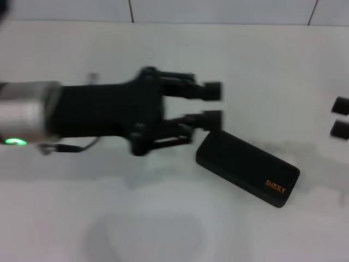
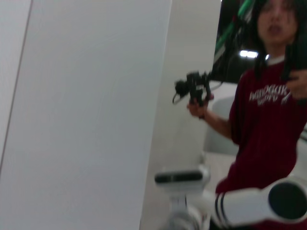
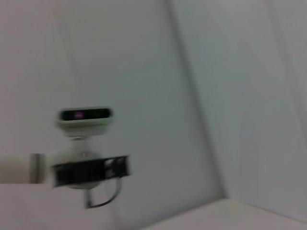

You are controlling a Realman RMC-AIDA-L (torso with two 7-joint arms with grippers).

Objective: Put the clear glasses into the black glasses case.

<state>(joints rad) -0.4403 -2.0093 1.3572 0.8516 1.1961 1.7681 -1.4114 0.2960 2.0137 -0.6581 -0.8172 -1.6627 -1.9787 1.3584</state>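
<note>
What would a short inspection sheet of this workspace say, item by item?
Surface: white table, mostly bare.
Job's things: black glasses case shut, lying at an angle, orange lettering up; clear glasses not seen.
Clutter: nothing seen.
Grippers: left gripper open, held high above the table; right gripper at the table's right edge, fingers apart.
Cables: thin cable under the left arm.
Surroundings: white wall; person in red shirt holding a handheld device.
</note>
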